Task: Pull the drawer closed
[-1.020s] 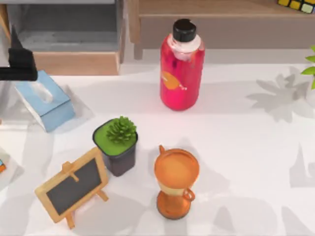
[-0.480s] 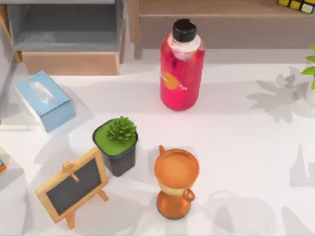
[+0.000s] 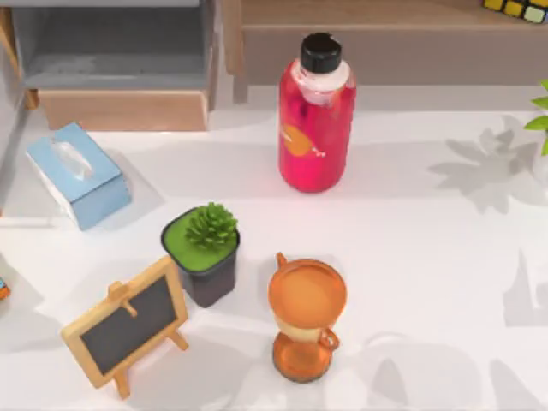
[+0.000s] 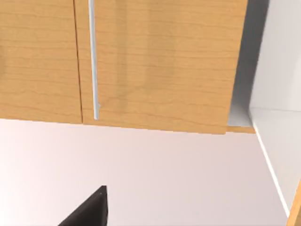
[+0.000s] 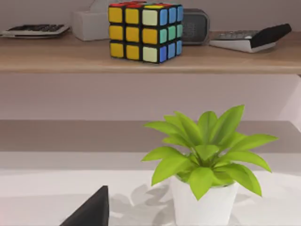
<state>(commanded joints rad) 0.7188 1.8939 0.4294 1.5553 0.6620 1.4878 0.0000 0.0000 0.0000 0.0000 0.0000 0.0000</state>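
Note:
The drawer [image 3: 124, 110] stands pulled out at the table's back left, with a light wooden front and a grey inside [image 3: 111, 43] that holds nothing. In the left wrist view a wooden cabinet face [image 4: 160, 66] with a thin silver bar handle [image 4: 93, 56] is close ahead, above a pale surface. A black part of my left gripper [image 4: 89, 212] shows at that view's edge, apart from the handle. My right gripper [image 5: 91, 212] shows as a black tip in the right wrist view, facing a leafy plant.
On the table stand a red bottle [image 3: 315, 116], a blue tissue box [image 3: 77, 175], a potted succulent [image 3: 204, 253], a small chalkboard easel [image 3: 128, 324] and an orange trophy cup. A white-potted plant [image 5: 204, 165] and a shelf with a colour cube [image 5: 145, 30] sit at the right.
A black part of my left arm at the top view's left edge has left that view. The shadows on the left side of the table have shifted. The drawer has not moved.

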